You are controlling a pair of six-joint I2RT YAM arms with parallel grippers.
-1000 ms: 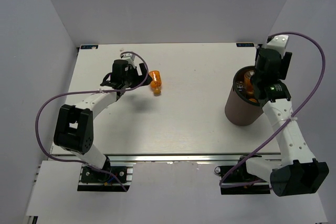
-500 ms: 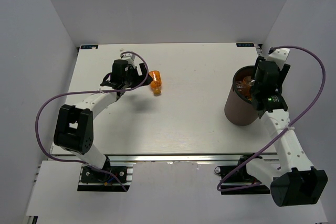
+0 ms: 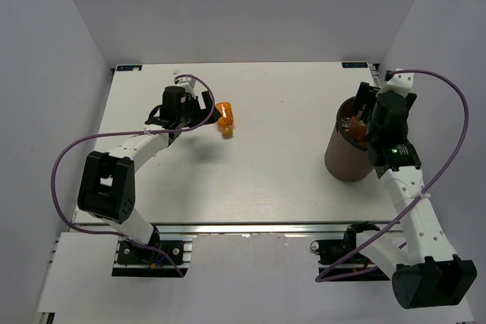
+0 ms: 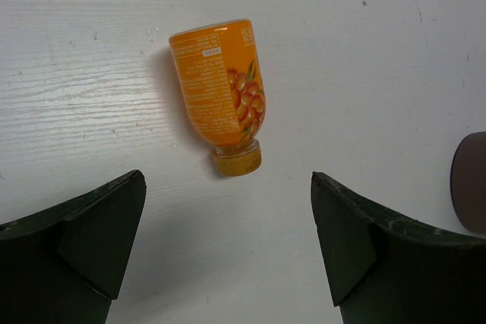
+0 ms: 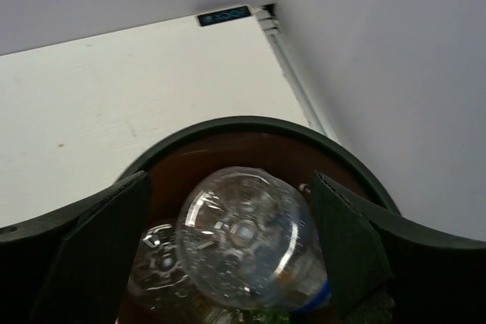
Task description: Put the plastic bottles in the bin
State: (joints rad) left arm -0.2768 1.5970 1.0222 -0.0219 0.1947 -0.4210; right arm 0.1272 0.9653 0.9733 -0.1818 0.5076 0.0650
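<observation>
Well apart from the bin [image 3: 345, 163], an orange bottle [image 4: 220, 92] lies on its side on the worktop [image 3: 288, 165], cap toward the left end effector [image 3: 205, 111], whose fingers stand apart just short of it. Over the bin's mouth, the right end effector [image 3: 359, 114] is spread above clear bottles [image 5: 243, 244] inside.

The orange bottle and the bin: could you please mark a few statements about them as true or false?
1. The orange bottle lies on its side on the table. True.
2. The left gripper is shut on it. False: the gripper is open and clear of the bottle.
3. A clear bottle sits inside the bin. True.
4. The bin lies tipped over. False: it is upright.
5. The right gripper is open above the bin. True.
</observation>
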